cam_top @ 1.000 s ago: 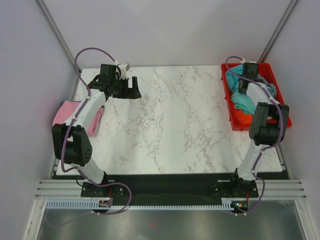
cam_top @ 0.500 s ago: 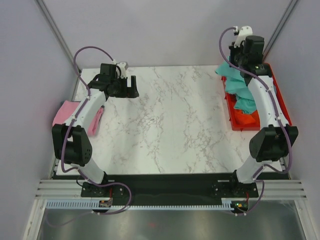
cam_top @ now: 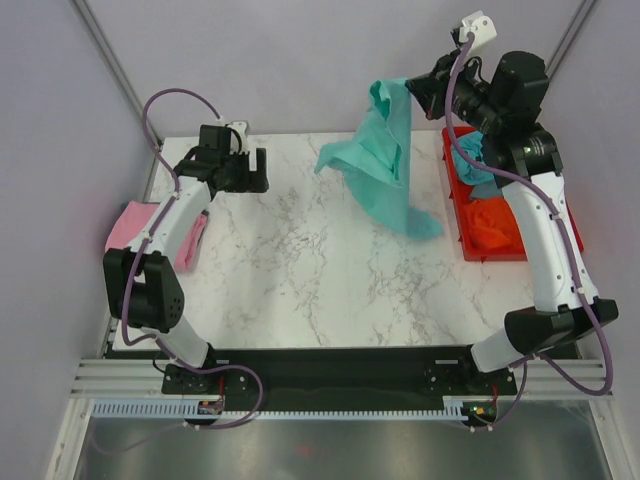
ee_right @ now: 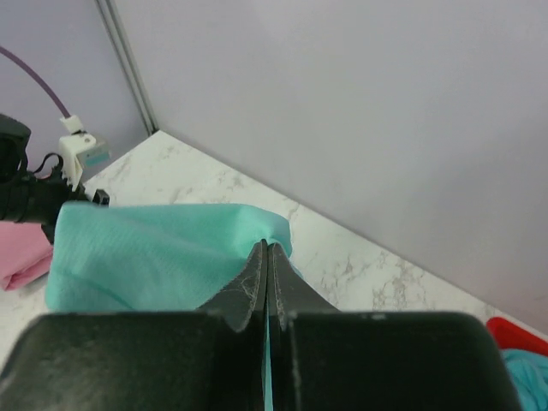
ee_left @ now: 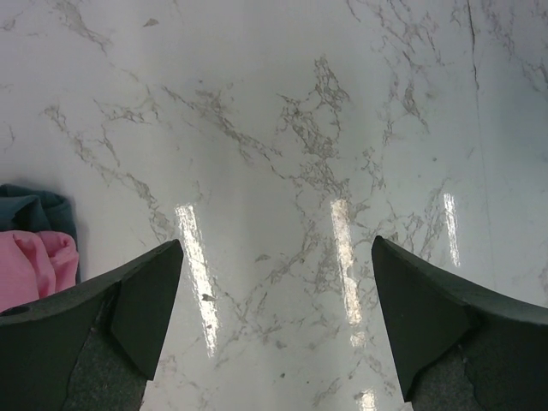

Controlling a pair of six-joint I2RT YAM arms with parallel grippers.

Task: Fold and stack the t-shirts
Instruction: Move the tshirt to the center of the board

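- Where the two arms are bolted at its near edge, the white marble table (cam_top: 330, 290) fills most of the top view.
- The teal-green t-shirt (cam_top: 385, 165) hangs in the air over the far right part of the table. It is bunched at the top and spreads out lower down. Whether its lowest corner touches the marble cannot be told.
- The right gripper (ee_right: 265, 253) is raised high above the far edge, its jaws pressed together on the top fold of that shirt.
- The red tray (cam_top: 497, 256) sits at the far right corner.
- The pink t-shirt (cam_top: 130, 228) lies at the left edge, partly hanging over it, with the left arm crossing above it.
- The orange t-shirt (cam_top: 492, 228) is crumpled in the near part of the tray.
- The light blue t-shirt (cam_top: 470, 160) is in the tray's far part.
- The left gripper (ee_left: 276, 244) hovers over bare marble near the far left corner, jaws wide apart and holding nothing.
- An edge of the grey-blue t-shirt (ee_left: 34, 210) shows against the pink one in the left wrist view.
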